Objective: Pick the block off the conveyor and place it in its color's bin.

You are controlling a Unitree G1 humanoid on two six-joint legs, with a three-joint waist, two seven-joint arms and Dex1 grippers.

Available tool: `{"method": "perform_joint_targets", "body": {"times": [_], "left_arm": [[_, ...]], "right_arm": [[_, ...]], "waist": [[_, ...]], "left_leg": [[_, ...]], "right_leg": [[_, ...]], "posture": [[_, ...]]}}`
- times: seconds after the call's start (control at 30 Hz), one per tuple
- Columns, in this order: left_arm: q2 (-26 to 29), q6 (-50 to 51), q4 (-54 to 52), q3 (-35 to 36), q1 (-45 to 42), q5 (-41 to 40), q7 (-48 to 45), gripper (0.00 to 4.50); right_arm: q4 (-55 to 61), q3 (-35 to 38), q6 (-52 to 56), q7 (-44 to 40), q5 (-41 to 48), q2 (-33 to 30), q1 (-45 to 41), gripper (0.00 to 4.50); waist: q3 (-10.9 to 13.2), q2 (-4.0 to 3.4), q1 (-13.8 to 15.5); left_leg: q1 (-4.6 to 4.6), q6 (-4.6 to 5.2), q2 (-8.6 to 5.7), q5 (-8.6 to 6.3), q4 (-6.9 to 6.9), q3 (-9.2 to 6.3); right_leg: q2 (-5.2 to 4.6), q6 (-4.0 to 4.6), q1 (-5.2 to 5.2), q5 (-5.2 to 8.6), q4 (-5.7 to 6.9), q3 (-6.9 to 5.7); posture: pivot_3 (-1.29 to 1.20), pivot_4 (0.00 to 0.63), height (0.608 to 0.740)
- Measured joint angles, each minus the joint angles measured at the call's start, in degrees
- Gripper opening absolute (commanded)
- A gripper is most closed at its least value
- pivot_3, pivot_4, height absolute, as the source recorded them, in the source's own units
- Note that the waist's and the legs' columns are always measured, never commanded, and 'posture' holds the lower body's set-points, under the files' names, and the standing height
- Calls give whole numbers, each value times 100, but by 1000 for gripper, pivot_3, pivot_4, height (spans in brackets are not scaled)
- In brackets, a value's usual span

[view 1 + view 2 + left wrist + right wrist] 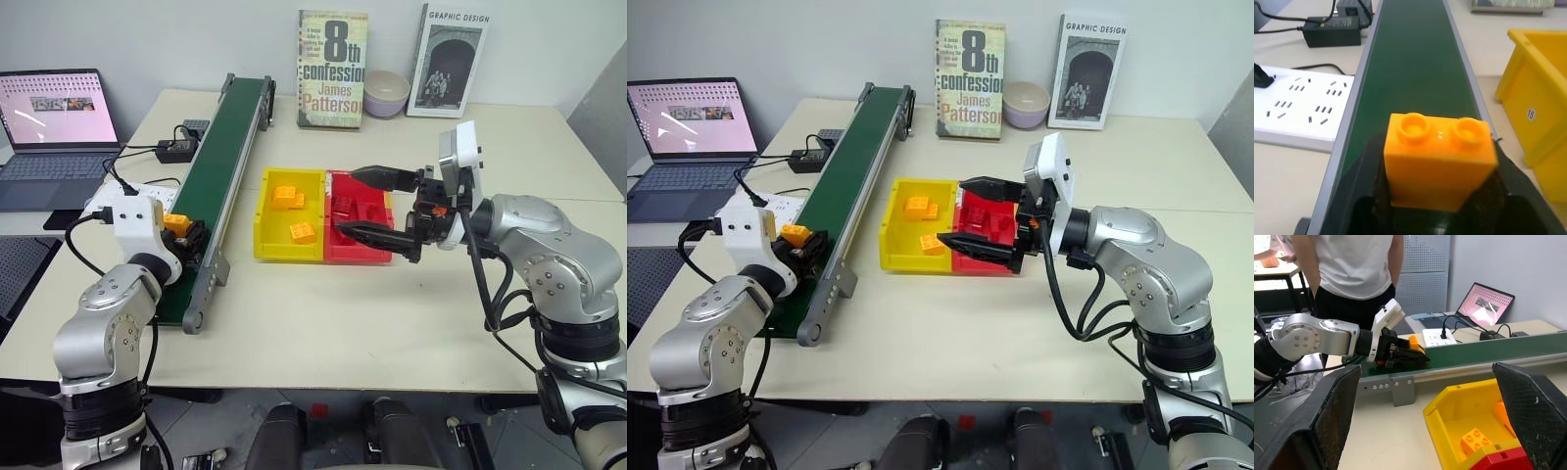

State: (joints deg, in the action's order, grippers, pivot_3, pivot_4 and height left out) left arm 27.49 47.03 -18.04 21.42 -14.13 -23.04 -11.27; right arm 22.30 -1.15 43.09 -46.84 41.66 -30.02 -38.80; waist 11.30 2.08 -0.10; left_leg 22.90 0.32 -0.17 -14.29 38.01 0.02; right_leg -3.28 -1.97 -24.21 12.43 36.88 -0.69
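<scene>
Orange-yellow, the block (pixel 1439 159) is sitting clamped in the left end effector (pixel 182 233) at the near end of the dark green conveyor (pixel 221 162). The right end effector (pixel 377 205) is hovering wide open over the red tray (pixel 361 245) adjoining the yellow bin (pixel 266 223), where three more orange bricks are lying. The right wrist view is catching a person (pixel 1354 269) standing beyond the worktop (pixel 323 323).

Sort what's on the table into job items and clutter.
Job: block, shut in left gripper; conveyor; yellow bin.
Clutter: red bin, laptop, two books, bowl, power strip.
</scene>
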Motion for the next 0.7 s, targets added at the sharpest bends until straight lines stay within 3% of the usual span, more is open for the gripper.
{"method": "perform_joint_targets", "body": {"times": [0.4,0.53,0.7], "left_arm": [[41,405,-455,184,211,-107,82,1515],[347,486,-395,83,-460,-286,-235,1515],[554,549,-218,-554,-1311,-656,-1022,1515]], "right_arm": [[2,-6,-7,101,-6,-5,-1,4500],[43,-14,-27,216,-198,-106,0,4500],[338,-17,-33,678,-621,-272,157,4500]], "waist": [[0,0,4],[1,3,35],[0,3,31]], "left_leg": [[2,0,1,0,1,-3],[2,0,-3,0,2,-5],[6,0,-13,0,1,5]], "right_leg": [[0,3,-1,1,0,-4],[8,4,1,2,1,-8],[10,3,0,3,-6,-4]], "posture": [[0,150,740],[0,150,740],[0,150,740]]}}
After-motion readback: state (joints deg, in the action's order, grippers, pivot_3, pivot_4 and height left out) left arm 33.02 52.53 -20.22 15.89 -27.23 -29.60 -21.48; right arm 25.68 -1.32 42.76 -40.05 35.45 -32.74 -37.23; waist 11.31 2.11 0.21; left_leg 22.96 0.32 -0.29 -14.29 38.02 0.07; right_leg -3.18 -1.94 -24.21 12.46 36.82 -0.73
